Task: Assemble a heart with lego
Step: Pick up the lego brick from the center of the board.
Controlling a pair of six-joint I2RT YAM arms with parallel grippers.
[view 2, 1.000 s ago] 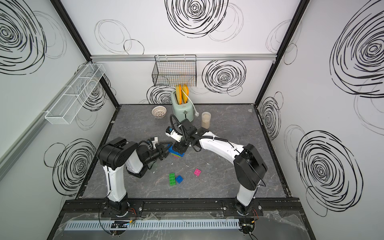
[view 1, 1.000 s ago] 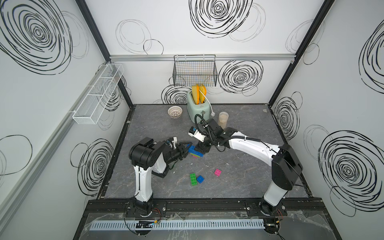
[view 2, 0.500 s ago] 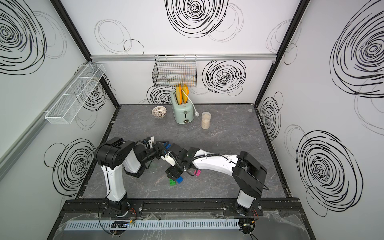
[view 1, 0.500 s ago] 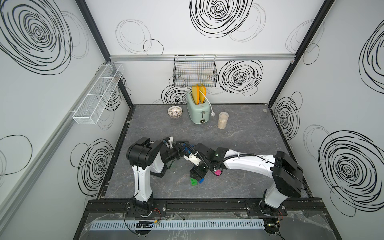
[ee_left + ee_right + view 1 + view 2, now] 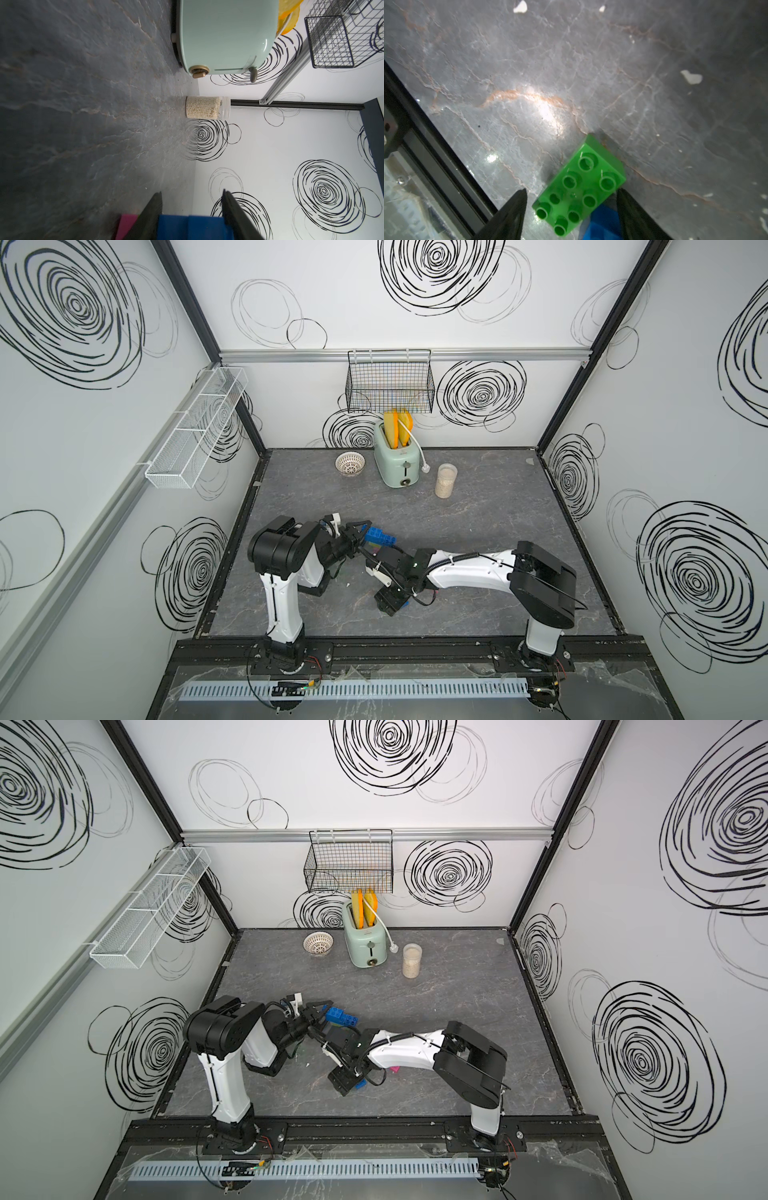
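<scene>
My left gripper (image 5: 360,531) is shut on the heart (image 5: 379,537), a clump of joined blue bricks held just above the table at centre left. In the left wrist view the blue bricks (image 5: 187,226) fill the gap between the jaws, and a pink brick (image 5: 127,224) juts out on the floor side. My right gripper (image 5: 390,605) points down nearer the front. It stands open around a loose green lego brick (image 5: 581,185), with a gap on one side. A blue brick (image 5: 602,224) lies against the green one. Another pink brick (image 5: 394,1068) peeks from under the right arm.
A mint toaster (image 5: 395,460), a white slotted bowl (image 5: 350,464) and a jar of grains (image 5: 445,481) stand along the back. A wire basket (image 5: 390,381) hangs on the back wall, a white mesh shelf (image 5: 195,431) on the left wall. The black front rail (image 5: 436,166) runs close to the green brick.
My right arm left the heart, swung toward the front and came down over the green and blue bricks, its jaws narrowing a little. The left gripper kept hold of the heart, shifting slightly.
</scene>
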